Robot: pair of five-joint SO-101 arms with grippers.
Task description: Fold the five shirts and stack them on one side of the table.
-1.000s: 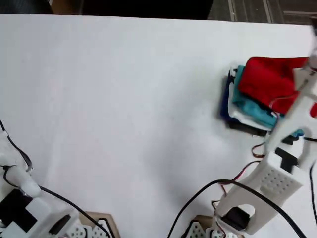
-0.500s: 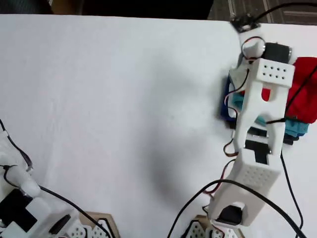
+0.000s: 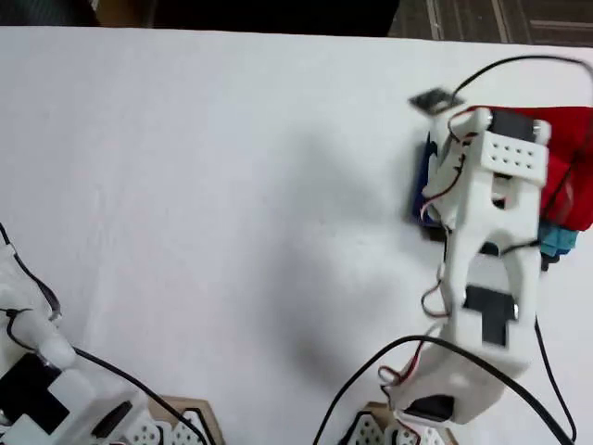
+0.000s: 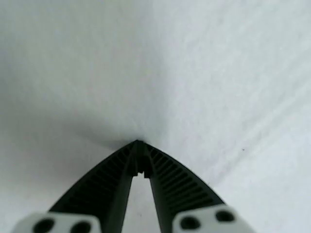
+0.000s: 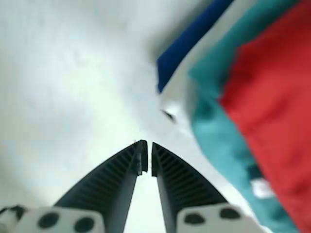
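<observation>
The shirts sit in a folded stack (image 3: 567,176) at the right-hand edge of the white surface (image 3: 204,185), toward the far side. A red shirt (image 3: 570,158) lies on top, and a teal shirt (image 3: 556,239) pokes out beneath it on the near side. A blue shirt (image 3: 419,190) shows as a thin strip along the stack's left edge. The right arm (image 3: 491,232) stretches out from the near edge and hangs over the stack, covering much of its left half, so I can't count the layers from above.

Down at the wrist, the right gripper (image 5: 146,149) has its two dark ribbed fingers (image 5: 121,174) drawn almost together. Only a narrow slit is left between the tips, and there is nothing in it. It points at bare surface just beside the stack's corner, not touching the cloth. From there the layers read blue at the bottom, then a white shirt (image 5: 177,94), then teal, then red.

The left arm (image 3: 37,389) is tucked in at the near left corner, well apart from the shirts. The left gripper (image 4: 140,146) is closed, its tips meeting in a point over plain white surface, holding nothing.

A black cable (image 3: 519,63) loops above the right arm's far end.
</observation>
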